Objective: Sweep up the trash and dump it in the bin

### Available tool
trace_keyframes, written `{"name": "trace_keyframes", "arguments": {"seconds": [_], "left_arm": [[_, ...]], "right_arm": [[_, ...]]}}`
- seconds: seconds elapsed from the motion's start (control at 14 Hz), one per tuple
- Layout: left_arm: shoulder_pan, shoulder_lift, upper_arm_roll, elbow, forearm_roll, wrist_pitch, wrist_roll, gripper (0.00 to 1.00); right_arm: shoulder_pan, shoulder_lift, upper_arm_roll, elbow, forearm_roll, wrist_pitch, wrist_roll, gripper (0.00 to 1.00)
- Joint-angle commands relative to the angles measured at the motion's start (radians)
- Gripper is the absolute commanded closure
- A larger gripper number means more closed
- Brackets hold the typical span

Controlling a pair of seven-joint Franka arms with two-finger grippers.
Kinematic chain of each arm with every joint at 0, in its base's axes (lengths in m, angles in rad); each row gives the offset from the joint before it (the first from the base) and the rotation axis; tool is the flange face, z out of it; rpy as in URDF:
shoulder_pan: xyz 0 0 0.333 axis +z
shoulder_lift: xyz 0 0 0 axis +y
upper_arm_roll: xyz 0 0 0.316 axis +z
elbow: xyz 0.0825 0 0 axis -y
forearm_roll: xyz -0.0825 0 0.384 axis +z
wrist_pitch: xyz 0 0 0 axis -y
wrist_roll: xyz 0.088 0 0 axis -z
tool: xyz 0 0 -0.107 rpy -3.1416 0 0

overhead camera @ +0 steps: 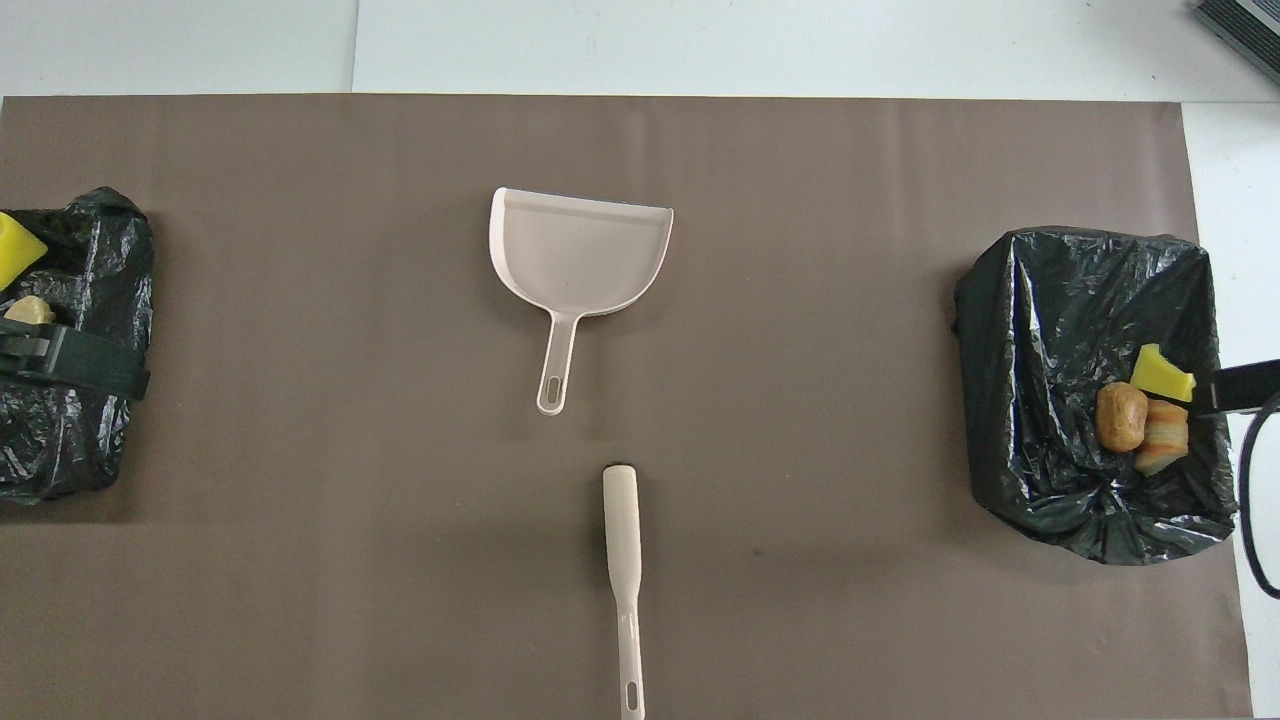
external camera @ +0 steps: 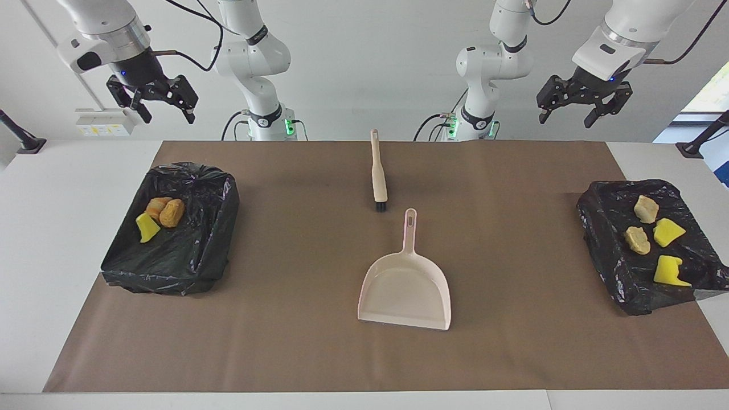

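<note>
A cream dustpan (external camera: 405,290) lies empty mid-table, and it also shows in the overhead view (overhead camera: 580,250). A cream brush (external camera: 379,176) lies nearer to the robots, bristles toward the pan's handle. Trash lies in two black-bagged bins. The bin (external camera: 188,256) at the right arm's end holds two tan-orange lumps (external camera: 165,210) and a yellow piece (external camera: 147,228). The bin (external camera: 615,267) at the left arm's end holds two tan lumps (external camera: 637,240) and two yellow pieces (external camera: 671,271). My right gripper (external camera: 166,118) and left gripper (external camera: 565,121) hang open and empty, high above the two bins.
A brown mat (external camera: 296,341) covers most of the white table (external camera: 34,256). No scraps lie on the mat itself. Black stands (external camera: 23,139) sit at both robot-side table corners.
</note>
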Motion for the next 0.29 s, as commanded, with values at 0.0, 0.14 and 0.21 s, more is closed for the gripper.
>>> {"name": "trace_keyframes", "arguments": {"seconds": [0.0, 0.14, 0.21], "left_arm": [[-0.039, -0.007, 0.049, 0.015, -0.006, -0.029, 0.013, 0.00], [-0.038, -0.007, 0.050, 0.015, -0.007, -0.029, 0.013, 0.00], [-0.029, -0.009, 0.049, 0.014, -0.010, -0.029, 0.013, 0.00]], "right_arm": [[0.000, -0.010, 0.003, -0.018, -0.001, 0.018, 0.016, 0.00], [0.000, -0.010, 0.003, -0.018, -0.001, 0.018, 0.016, 0.00], [0.000, -0.010, 0.003, -0.018, -0.001, 0.018, 0.016, 0.00]]}}
